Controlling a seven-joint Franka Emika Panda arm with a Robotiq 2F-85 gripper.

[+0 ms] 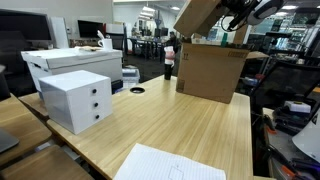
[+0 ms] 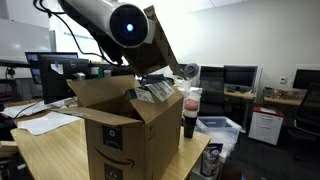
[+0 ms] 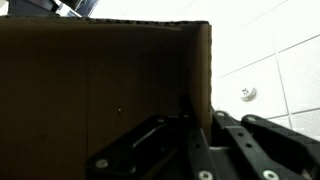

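A separate cardboard box is raised above the one on the table (image 1: 170, 125), and we are pinching its wall in the claw (image 3: 198, 122); the lower box's flaps (image 2: 100, 90) are hanging open.

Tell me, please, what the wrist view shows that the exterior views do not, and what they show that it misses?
Only the wrist view shows the end effector close up, its fingers shut on the wall of a raised cardboard box, and a white tiled ceiling with a small round fitting. Only the exterior views show the other cardboard box, the wooden table, a white drawer unit and a dark bottle beside the box. Both share the raised box, brown and plain.
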